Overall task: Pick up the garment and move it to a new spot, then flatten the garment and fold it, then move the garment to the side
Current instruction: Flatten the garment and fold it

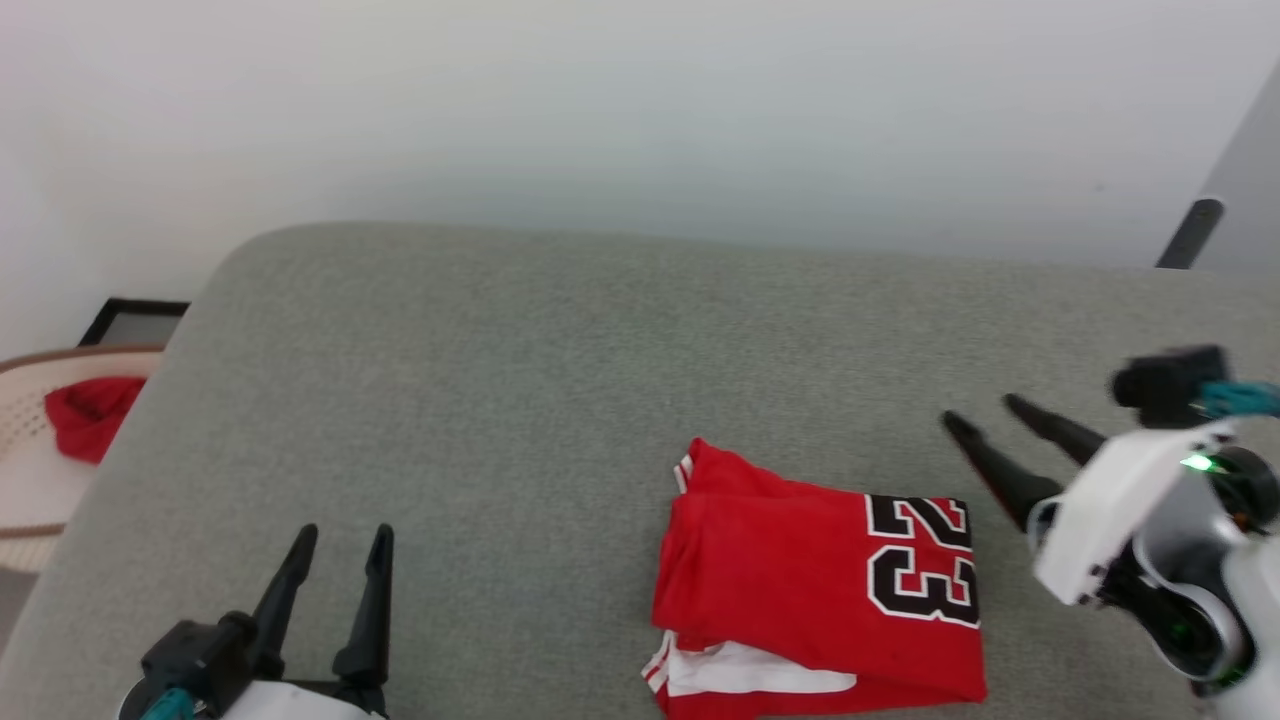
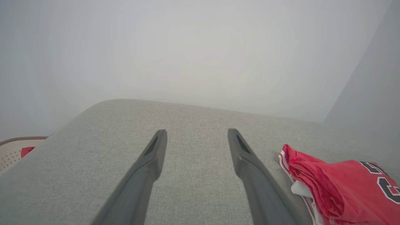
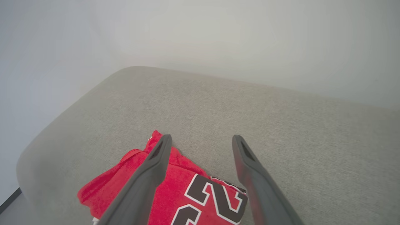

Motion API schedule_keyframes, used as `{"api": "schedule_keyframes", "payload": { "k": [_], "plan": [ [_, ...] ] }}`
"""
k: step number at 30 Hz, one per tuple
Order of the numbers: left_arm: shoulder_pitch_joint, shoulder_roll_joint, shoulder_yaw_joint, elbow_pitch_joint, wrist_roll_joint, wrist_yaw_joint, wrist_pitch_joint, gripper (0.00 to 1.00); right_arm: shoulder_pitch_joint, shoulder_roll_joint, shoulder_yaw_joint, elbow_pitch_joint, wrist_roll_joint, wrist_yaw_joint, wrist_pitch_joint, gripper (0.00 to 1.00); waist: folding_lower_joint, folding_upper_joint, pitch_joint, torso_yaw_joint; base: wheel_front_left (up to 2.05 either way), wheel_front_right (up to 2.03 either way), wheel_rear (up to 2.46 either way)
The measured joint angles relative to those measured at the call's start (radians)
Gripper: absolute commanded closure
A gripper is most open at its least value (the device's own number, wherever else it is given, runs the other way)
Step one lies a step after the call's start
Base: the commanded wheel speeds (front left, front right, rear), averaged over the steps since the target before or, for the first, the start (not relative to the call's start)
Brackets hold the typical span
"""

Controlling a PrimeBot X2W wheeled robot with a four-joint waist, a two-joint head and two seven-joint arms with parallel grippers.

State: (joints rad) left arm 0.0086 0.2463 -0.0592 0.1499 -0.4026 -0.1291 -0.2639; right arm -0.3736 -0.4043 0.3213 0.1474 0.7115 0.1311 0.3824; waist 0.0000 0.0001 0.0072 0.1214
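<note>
Lying folded rectangular on coarse grey woven upholstery point(image 1: 500, 350): red knit garment point(image 1: 800, 590); left end effector point(image 1: 344, 532) and right end effector point(image 1: 980, 409) both spread, empty

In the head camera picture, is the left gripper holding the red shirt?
No: the left gripper stands open and empty, apart from the folded shirt lying to its right.

Red garment point(image 1: 800, 590), black white-outlined 23, white sleeve; grey cushion point(image 1: 500, 380).

White wrist shell point(image 1: 1110, 510), long dark tapered fingers point(image 1: 1000, 475), teal cable point(image 1: 1240, 398), green light point(image 1: 1195, 463).
</note>
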Motion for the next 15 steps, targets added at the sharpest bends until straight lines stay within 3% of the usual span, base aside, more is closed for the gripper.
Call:
{"api": "schedule_keyframes", "payload": {
  "k": [8,15],
  "plan": [
    [0.023,0.004,0.019,-0.008,0.024,0.0,0.0,0.0,0.113,-0.058,-0.067,-0.022,-0.064,0.0,-0.193,0.0,0.0,0.0,-0.02,-0.049,0.0,0.0,0.0],
    [0.036,0.006,0.023,-0.008,0.031,0.0,0.0,0.0,0.211,-0.059,-0.114,-0.003,-0.105,0.0,-0.349,0.0,0.0,0.0,-0.039,-0.067,0.0,0.0,0.0]
  ]
}}
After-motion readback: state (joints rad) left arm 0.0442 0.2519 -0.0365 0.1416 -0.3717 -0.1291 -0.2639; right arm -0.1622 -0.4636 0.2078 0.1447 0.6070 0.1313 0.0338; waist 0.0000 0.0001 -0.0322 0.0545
